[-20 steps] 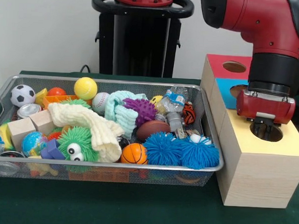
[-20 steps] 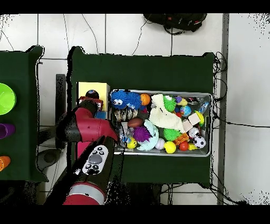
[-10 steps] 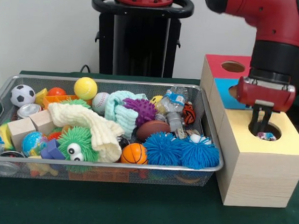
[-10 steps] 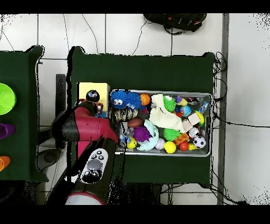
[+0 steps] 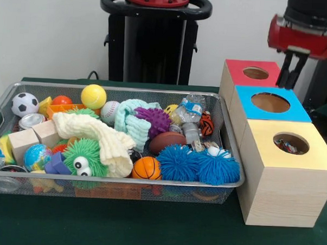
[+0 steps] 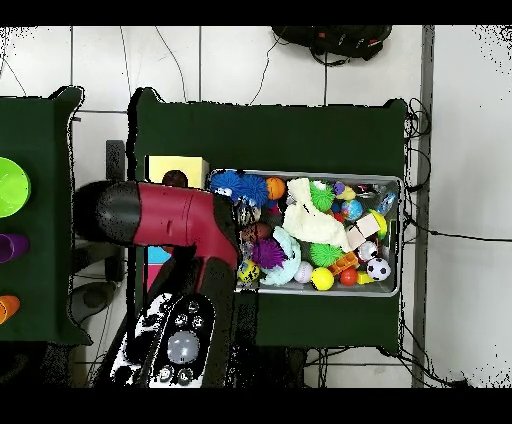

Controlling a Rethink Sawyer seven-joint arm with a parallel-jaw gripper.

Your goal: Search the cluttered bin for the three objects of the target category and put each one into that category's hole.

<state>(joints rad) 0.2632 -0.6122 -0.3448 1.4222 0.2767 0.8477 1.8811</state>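
1. One green table (image 5: 148, 230) carries the bin and boxes.
2. The wire bin (image 5: 228, 137) holds balls, fuzzy blue balls (image 5: 198, 165), a cream cloth (image 5: 98, 136), blocks and a bottle; no rope toy shows clearly.
3. Three boxes line the table's edge beside the bin; the yellow-faced box's hole (image 5: 290, 143) shows multicoloured cord (image 5: 286, 144) inside.
4. The end effector (image 5: 289, 71) hangs empty above the yellow and blue boxes, fingers close together.

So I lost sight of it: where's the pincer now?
In the front view, the pincer hangs empty at upper right, above the yellow and blue boxes, clear of the yellow box's hole.
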